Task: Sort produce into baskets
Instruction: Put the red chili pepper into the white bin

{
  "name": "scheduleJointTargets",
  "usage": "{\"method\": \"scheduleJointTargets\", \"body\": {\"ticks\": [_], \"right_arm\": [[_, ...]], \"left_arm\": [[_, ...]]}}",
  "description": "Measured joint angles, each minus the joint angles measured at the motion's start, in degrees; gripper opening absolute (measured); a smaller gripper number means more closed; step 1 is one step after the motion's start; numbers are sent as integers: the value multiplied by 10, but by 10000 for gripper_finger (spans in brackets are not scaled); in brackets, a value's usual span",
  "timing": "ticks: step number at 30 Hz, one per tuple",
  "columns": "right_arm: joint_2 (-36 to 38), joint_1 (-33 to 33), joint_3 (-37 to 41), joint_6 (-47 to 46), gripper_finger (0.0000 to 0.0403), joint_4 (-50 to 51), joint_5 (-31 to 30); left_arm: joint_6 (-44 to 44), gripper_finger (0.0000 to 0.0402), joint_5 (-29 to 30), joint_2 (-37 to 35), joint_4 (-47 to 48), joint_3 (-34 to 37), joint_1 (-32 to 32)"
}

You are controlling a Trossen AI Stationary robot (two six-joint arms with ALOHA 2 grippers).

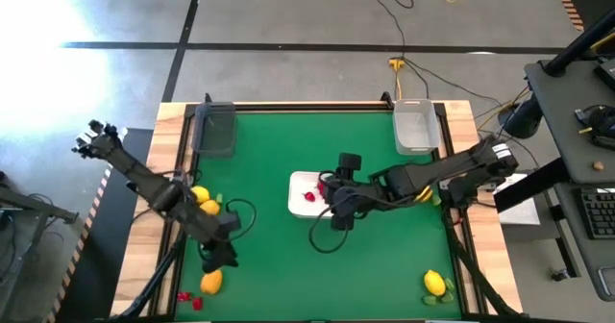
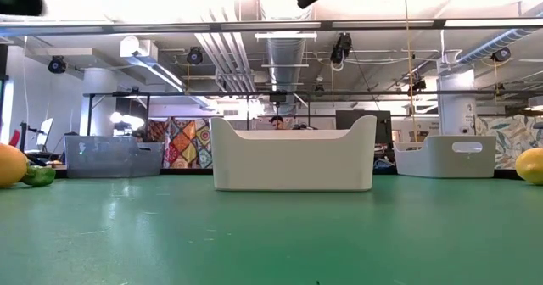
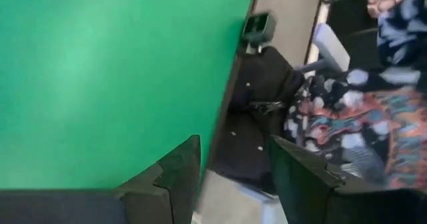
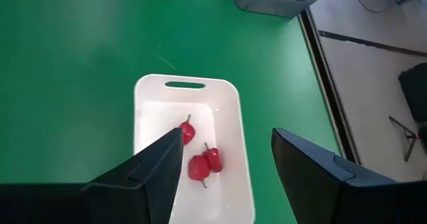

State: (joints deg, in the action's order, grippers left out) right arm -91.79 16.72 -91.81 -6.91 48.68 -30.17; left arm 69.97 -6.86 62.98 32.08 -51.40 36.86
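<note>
Two bins; one white tray holding three red peppers; three lemons.

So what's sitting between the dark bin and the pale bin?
Nothing: in the high view only bare green mat lies between the dark bin and pale bin.

Green table mat fills the lower centre of the high view, with a wooden border. Yellow cable lies on the floor above it. Keyboard sits at the right edge.
</note>
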Motion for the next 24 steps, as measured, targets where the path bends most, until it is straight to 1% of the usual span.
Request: {"method": "scheduleJointTargets", "body": {"ticks": [2,7,9,13,17,20,22,24], "right_arm": [[-8,7,0,-12,221,-5,0],[-40,39,0,-11,221,-57,0],[-57,55,1,-10,221,-88,1],[-95,89,1,-23,221,-128,1],[-128,129,1,-68,222,-137,1],[-147,159,1,-103,222,-142,1],[-154,177,1,-125,222,-150,1],[-160,190,1,-144,222,-159,1]], "left_arm": [[67,158,-1,19,3,-4,30],[211,158,-2,81,1,-29,125],[251,158,-3,110,4,-46,156],[276,158,-1,171,11,-88,189],[308,158,-2,239,57,-128,204],[312,159,-32,289,81,-158,213],[306,161,-46,319,122,-179,221],[302,167,-47,344,186,-202,228]]}}
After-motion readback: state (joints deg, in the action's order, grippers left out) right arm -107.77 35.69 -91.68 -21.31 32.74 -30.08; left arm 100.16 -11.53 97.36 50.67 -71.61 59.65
